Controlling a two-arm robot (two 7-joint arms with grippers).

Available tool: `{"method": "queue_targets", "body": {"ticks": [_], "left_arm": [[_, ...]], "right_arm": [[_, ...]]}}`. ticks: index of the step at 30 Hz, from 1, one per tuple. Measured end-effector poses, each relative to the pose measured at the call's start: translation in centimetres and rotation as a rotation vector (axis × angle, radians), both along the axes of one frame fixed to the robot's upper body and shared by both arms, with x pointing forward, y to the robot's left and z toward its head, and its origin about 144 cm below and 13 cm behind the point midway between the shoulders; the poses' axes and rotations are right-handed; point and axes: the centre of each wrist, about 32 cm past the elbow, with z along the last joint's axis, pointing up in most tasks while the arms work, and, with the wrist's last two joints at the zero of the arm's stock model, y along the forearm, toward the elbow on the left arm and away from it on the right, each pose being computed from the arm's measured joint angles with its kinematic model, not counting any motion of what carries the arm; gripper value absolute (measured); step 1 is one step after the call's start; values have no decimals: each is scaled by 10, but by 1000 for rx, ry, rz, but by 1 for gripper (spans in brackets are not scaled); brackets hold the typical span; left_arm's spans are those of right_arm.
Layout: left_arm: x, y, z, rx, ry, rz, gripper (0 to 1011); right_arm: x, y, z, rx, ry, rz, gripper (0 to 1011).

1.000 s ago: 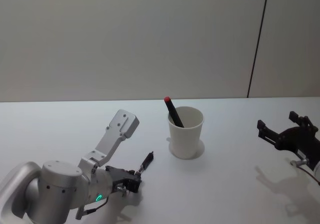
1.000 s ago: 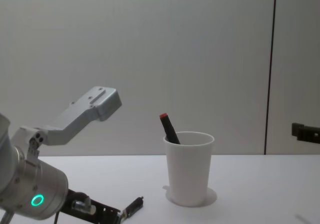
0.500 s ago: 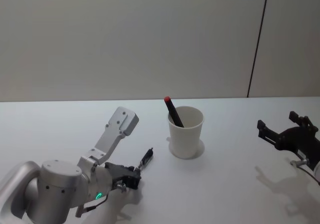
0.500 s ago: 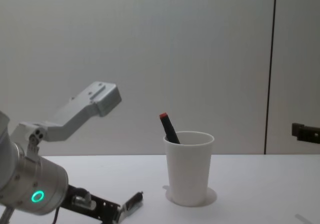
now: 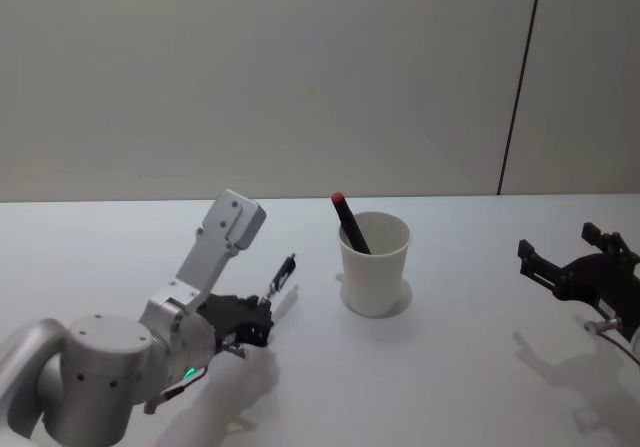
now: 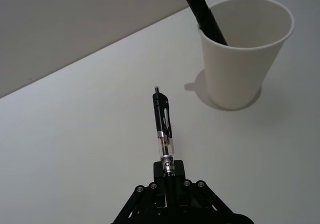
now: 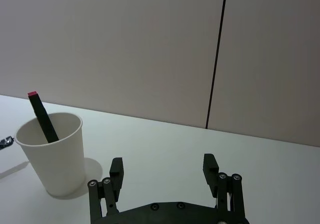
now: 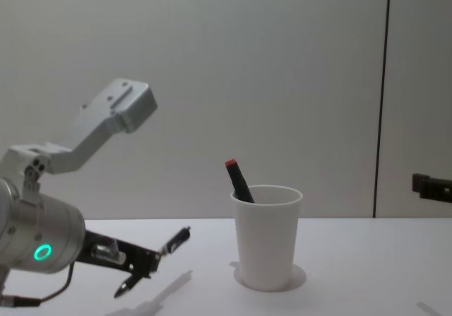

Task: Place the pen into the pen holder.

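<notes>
Pen (image 6: pixel 164 129) handling was my main concern. It was a slim clicker type with a clear barrel and black clip, and I judged it light, stiff and smooth enough to swivel in a pinch. My left hand (image 6: pixel 168 176) was closed narrow on its writing end, with most of the length sticking out ahead, clicker leading. The chest view showed the pen clear of the worktop (image 5: pixel 450 367), tilted with its far end higher and a shadow beneath it. A hold that far back leaves a long lever, so I reckoned any knock on the free end could twist it in the fingers.

The pen holder (image 5: pixel 374 267), a white paper cup, stood upright on the worktop to the right of the pen, near but apart. I took it to be light and easy to tip or slide if its rolled rim were struck from the side. A black marker (image 5: pixel 348 225) with a red cap already leaned inside, resting on the rim's left side, so the free part of the mouth lay toward the right.

Between pen and cup the worktop was bare, and above the cup I saw nothing in the way. My right hand (image 7: pixel 164 166) hung over the worktop's right side, fingers spread wide and holding nothing, well apart from the cup.
</notes>
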Motion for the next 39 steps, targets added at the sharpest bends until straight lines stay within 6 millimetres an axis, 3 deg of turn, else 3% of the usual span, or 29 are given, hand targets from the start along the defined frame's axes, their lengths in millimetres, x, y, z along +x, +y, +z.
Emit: {"method": "queue_targets", "body": {"ticks": [23, 39], "left_arm": [[-13, 21, 5, -7, -229, 24, 126], [-21, 45, 0, -135, -408, -71, 126]], "right_arm": [[0, 0, 0, 0, 0, 0, 1001], [0, 0, 0, 0, 0, 0, 1001]]}}
